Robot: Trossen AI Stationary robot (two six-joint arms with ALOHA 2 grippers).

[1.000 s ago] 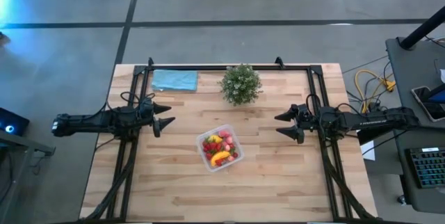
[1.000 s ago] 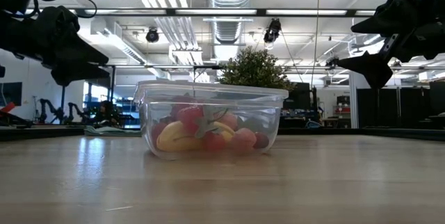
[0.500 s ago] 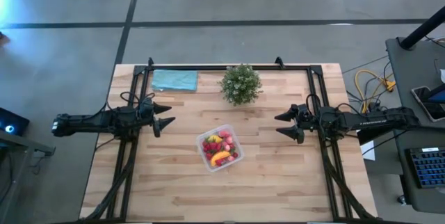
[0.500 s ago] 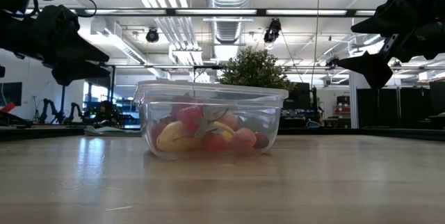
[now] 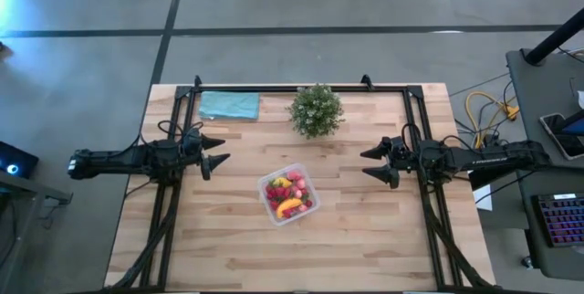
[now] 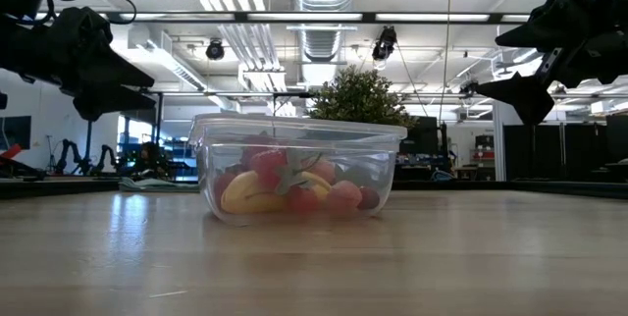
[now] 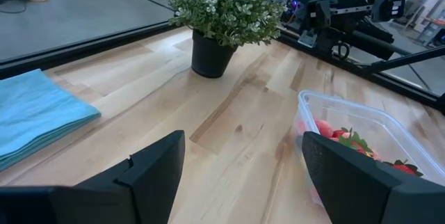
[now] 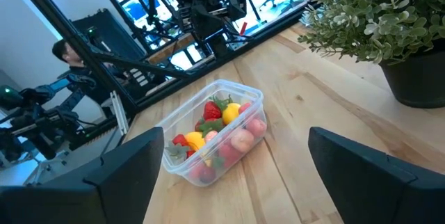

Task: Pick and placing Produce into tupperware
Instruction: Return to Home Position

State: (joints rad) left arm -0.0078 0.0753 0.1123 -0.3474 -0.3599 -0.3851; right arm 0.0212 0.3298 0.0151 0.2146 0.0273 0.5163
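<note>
Produce (image 5: 288,198) is being contained in the tupperware (image 5: 304,181), midway between the tabletop's (image 5: 365,239) left and right edges.
Left gripper (image 5: 222,149) and right gripper (image 5: 365,163) are being held raised over opposite side edges, jaws apart on both.

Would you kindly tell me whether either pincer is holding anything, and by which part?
Nothing is held. The left pincer and the right pincer are both open and empty, apart from the tupperware, where the produce lies.
</note>
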